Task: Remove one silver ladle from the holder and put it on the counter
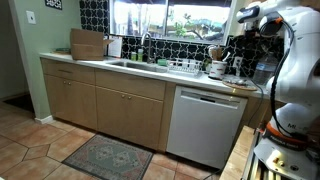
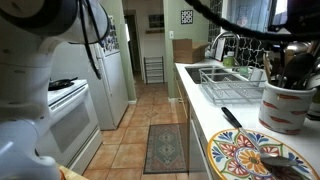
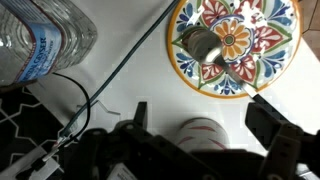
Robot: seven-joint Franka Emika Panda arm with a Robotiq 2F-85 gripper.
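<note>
Wrist view: gripper (image 3: 200,110) is hanging at bottom of frame w/ jaws spread wide, holding nothing. Dark fingers (image 3: 140,118) are sitting left & right of the holder (image 3: 205,130), whose cream top is showing bottom center, between them. Cannot tell if they are touching it.

Colorful floral plate (image 3: 232,42) is lying at upper right on the counter (image 3: 130,70). A silver ladle (image 3: 200,42) is resting on the plate, bowl near the plate's left side. Clear water bottle (image 3: 40,40) is standing upper left. Its blue label has white writing that reads GEYSER. Thin black cable (image 3: 120,65) is running diagonally across the counter from top center to lower left.

In an exterior view the holder (image 2: 285,108) is standing at the right edge of frame on the counter (image 2: 215,125), w/ dark & brownish handles (image 2: 285,62) sticking up. The plate (image 2: 250,158) is lying just below it at bottom right. Dish rack (image 2: 230,90) is sitting left of the holder, by the sink. White robot arm (image 2: 40,60) is filling the upper left. Rug (image 2: 167,147) is lying on the tile floor at center.

In an exterior view the holder (image 1: 217,68) is sitting right of center on the counter (image 1: 150,68), above the white dishwasher (image 1: 205,125). Arm (image 1: 295,60) is at far right. Dark framed decoration at top left has a white pattern.
</note>
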